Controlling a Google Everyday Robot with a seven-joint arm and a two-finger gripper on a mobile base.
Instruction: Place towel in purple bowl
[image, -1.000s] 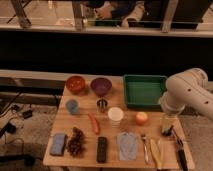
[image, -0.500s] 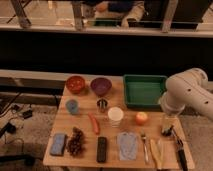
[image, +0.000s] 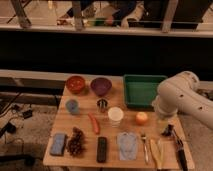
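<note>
Half hidden under the arm (image: 182, 97), the open tool (image: 172, 139) hangs right of the towel (image: 127, 145).

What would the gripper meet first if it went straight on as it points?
Probably the table top: the gripper hangs at its right side, pointing down, beside the dark utensil. Depth is unclear, so it might touch that utensil first.

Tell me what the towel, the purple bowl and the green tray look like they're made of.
The towel looks like soft cloth: matte, mottled. The purple bowl is probably plastic: even colour, smooth rim. The green tray likely plastic too: uniform, moulded walls. The gripper hangs over the right of the table.
</note>
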